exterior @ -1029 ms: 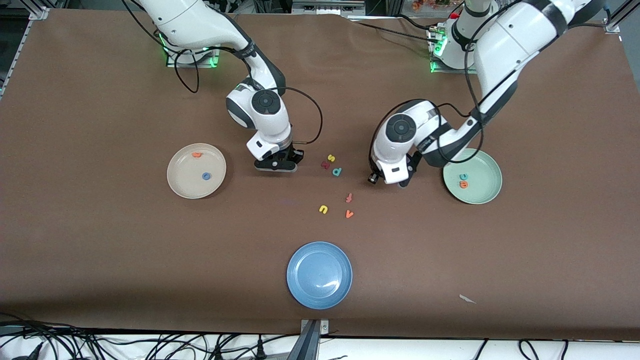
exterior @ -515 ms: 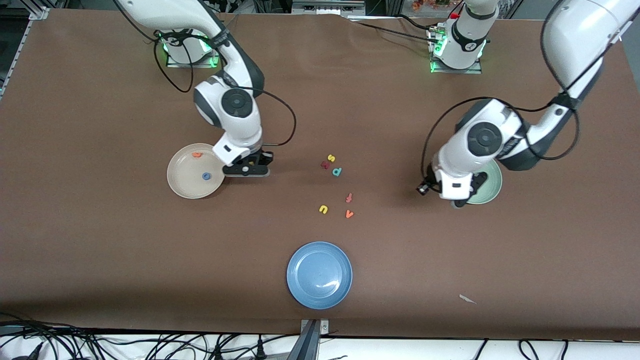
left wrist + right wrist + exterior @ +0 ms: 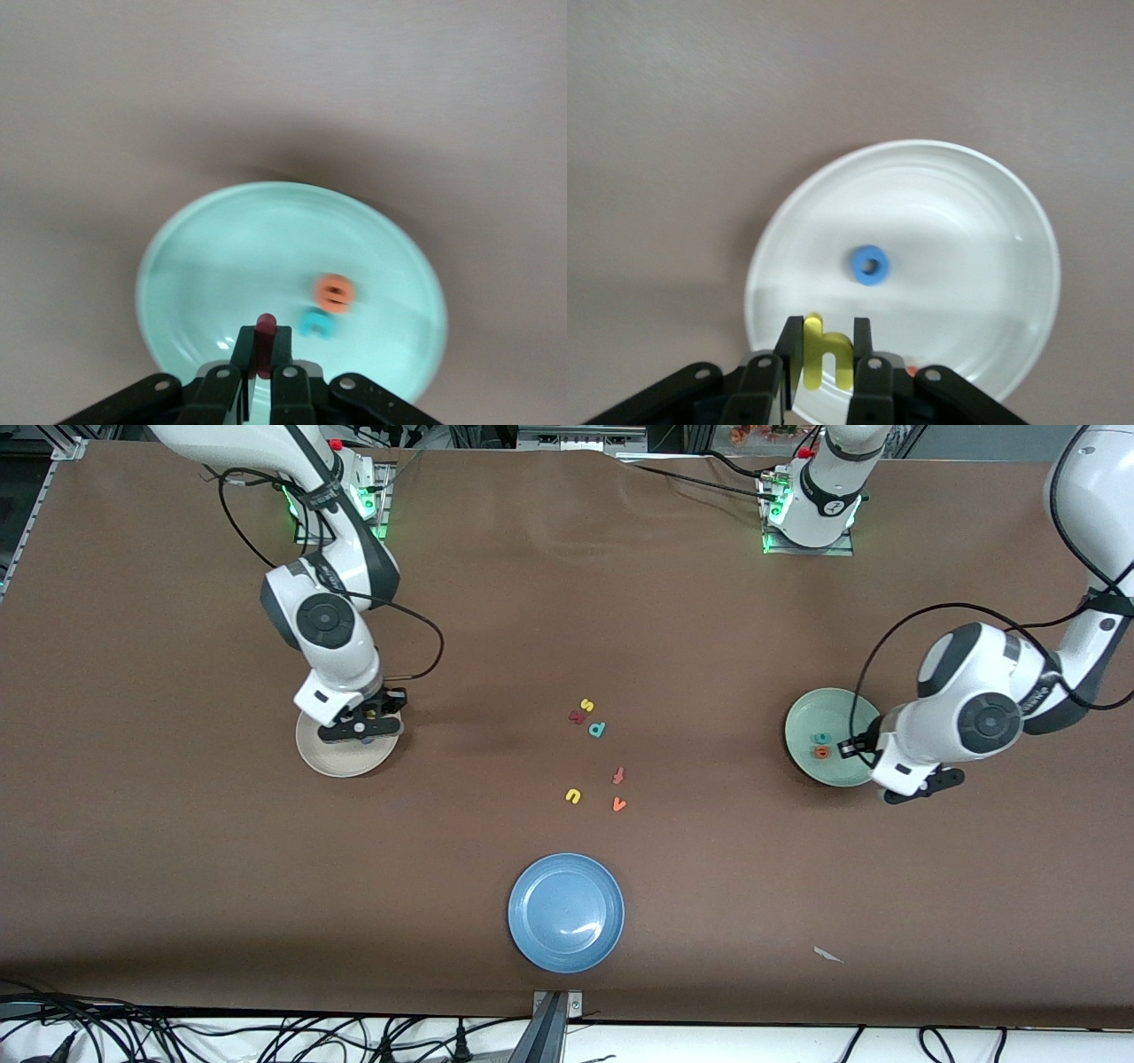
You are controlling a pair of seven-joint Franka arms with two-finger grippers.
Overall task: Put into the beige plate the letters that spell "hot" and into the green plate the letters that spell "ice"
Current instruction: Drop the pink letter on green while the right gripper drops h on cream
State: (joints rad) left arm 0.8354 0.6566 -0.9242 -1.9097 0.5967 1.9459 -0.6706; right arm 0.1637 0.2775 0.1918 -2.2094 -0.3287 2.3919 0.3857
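My right gripper (image 3: 361, 729) hangs over the beige plate (image 3: 332, 766), shut on the yellow "h" (image 3: 827, 354). In the right wrist view, the gripper (image 3: 827, 341) holds the "h" upright above the plate (image 3: 948, 212), where the blue "o" (image 3: 870, 265) lies. The orange "t" is mostly hidden under the hand. My left gripper (image 3: 921, 784) is at the edge of the green plate (image 3: 819, 722), shut on the dark red "i" (image 3: 265, 341). The teal "c" (image 3: 821, 738) and the orange "e" (image 3: 822, 752) lie in that plate. The left wrist view shows the gripper (image 3: 265, 332) over the plate's rim (image 3: 230, 257).
Loose letters lie mid-table: a yellow "s" (image 3: 586, 705), a dark red letter (image 3: 577, 716), a teal "p" (image 3: 597, 729), a red "f" (image 3: 618, 775), a yellow "u" (image 3: 573, 795), an orange "v" (image 3: 618, 804). A blue plate (image 3: 565, 911) sits nearer the camera. A paper scrap (image 3: 828, 955) lies nearby.
Both arms swung outward from the middle of the table. The right gripper carried the "h" over the beige plate; the left gripper carried the "i" to the green plate's edge.
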